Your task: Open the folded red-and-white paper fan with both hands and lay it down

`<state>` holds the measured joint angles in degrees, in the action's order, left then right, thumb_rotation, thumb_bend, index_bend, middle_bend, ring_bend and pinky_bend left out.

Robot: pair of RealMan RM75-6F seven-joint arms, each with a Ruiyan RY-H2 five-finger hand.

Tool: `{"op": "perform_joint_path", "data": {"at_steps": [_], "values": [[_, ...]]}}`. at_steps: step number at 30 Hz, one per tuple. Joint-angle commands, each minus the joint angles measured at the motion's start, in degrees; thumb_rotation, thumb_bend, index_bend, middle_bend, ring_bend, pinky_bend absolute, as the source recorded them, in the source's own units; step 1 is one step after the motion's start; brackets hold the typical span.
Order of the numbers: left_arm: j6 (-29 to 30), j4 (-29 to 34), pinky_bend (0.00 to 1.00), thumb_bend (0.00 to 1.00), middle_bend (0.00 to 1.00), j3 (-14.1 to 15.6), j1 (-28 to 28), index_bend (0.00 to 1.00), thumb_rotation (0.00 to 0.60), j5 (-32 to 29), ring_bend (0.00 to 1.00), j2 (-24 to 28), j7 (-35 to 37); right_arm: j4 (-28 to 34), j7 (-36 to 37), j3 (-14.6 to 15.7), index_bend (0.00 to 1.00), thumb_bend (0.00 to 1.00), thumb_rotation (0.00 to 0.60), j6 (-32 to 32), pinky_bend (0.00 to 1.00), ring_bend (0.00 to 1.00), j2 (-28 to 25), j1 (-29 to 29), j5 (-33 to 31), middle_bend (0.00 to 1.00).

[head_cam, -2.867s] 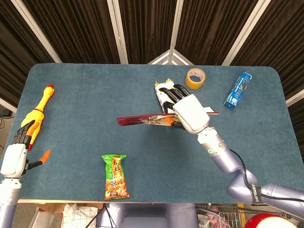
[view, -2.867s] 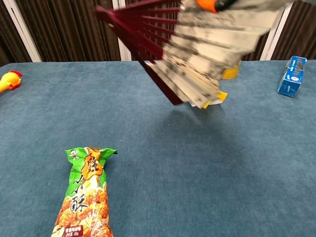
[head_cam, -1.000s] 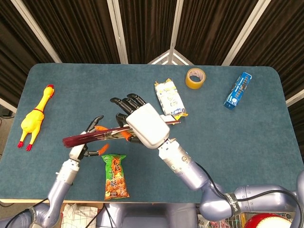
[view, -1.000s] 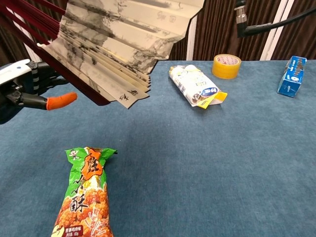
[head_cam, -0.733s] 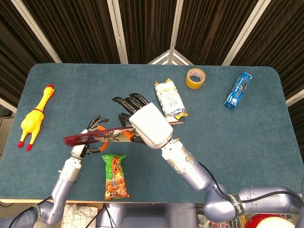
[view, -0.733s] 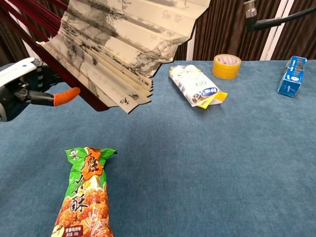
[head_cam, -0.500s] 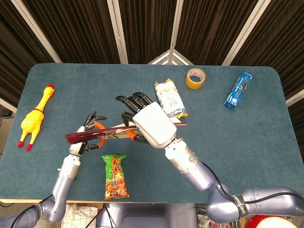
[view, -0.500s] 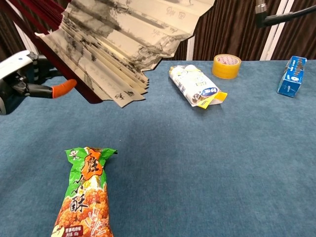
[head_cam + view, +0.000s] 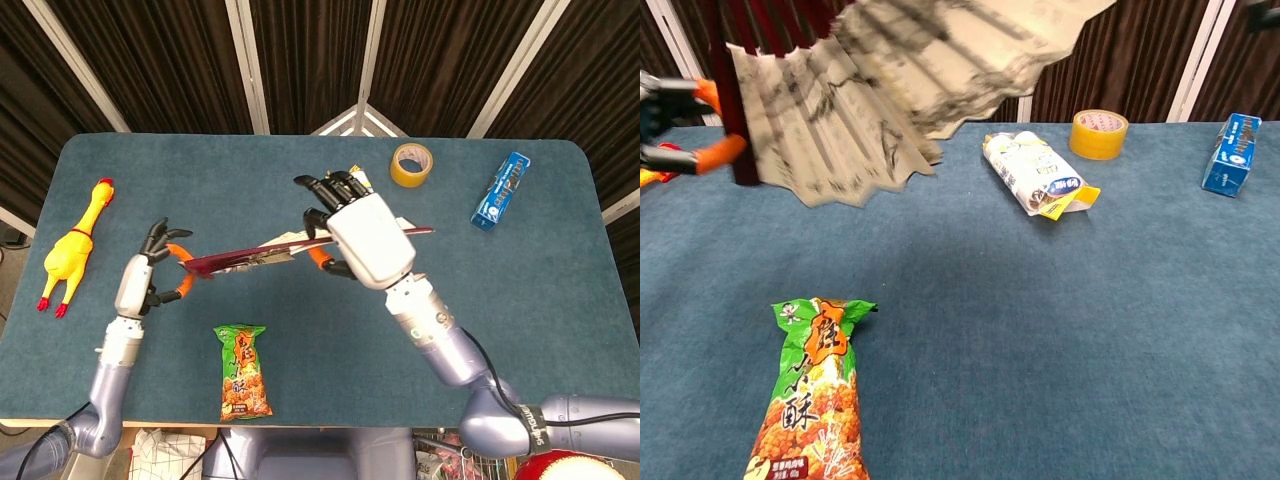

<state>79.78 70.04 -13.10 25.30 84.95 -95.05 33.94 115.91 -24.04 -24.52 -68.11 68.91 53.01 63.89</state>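
The paper fan (image 9: pixel 250 258) has dark red ribs and an ink-painted leaf. It hangs above the table, edge-on in the head view and partly spread in the chest view (image 9: pixel 840 130). My right hand (image 9: pixel 365 238) grips the fan's right part from above, fingers reaching over it; the chest view does not show this hand. My left hand (image 9: pixel 148 280) is at the fan's left end. Its orange-tipped fingers (image 9: pixel 718 152) pinch the dark red outer rib (image 9: pixel 735 110).
On the blue table (image 9: pixel 560 300) lie a green snack bag (image 9: pixel 243 372), a yellow rubber chicken (image 9: pixel 72 240), a white packet (image 9: pixel 1035 180), a yellow tape roll (image 9: pixel 411 165) and a blue box (image 9: pixel 501 190).
The right hand has carried its side of the fan to the right and farther back. The left hand has pulled the outer rib leftward, and the fan's leaf has spread wider.
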Motion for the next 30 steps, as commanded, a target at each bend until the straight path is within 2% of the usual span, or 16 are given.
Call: {"op": "perform_joint_path", "data": {"at_steps": [1, 13, 18, 24, 30], "values": [[2.18, -1.59, 0.09, 0.54, 0.23, -0.72, -0.31, 0.59, 0.600, 0.81, 0.00, 0.65, 1.07, -0.86, 1.41, 0.39, 1.00, 0.50, 0.600, 0.11, 0.22, 0.27, -0.99, -0.92, 0.62, 0.22], [11.91, -9.53, 0.09, 0.53, 0.23, -2.46, 0.06, 0.59, 0.600, 4.22, 0.00, 0.39, -2.59, -5.50, 8.26, 2.26, 1.00, 0.50, 0.600, -1.34, 0.22, 0.27, -2.33, -4.76, 4.36, 0.22], [16.00, -14.00, 0.09, 0.52, 0.23, -2.04, 0.97, 0.58, 0.600, 6.68, 0.00, -1.45, -4.95, -8.53, 10.62, 4.54, 1.00, 0.51, 0.600, -2.11, 0.22, 0.27, -1.75, -6.45, 8.29, 0.22], [19.45, -19.40, 0.09, 0.52, 0.23, -1.67, 2.64, 0.58, 0.600, 8.58, 0.00, -4.42, -7.95, -13.09, 12.25, 7.42, 1.00, 0.50, 0.600, -2.76, 0.22, 0.27, 0.49, -7.88, 12.10, 0.22], [21.61, -23.57, 0.09, 0.52, 0.22, -1.10, 4.14, 0.57, 0.600, 9.74, 0.00, -7.21, -9.98, -20.44, 12.94, 10.02, 1.00, 0.51, 0.600, -6.69, 0.22, 0.27, 5.15, -9.29, 17.88, 0.22]]}}
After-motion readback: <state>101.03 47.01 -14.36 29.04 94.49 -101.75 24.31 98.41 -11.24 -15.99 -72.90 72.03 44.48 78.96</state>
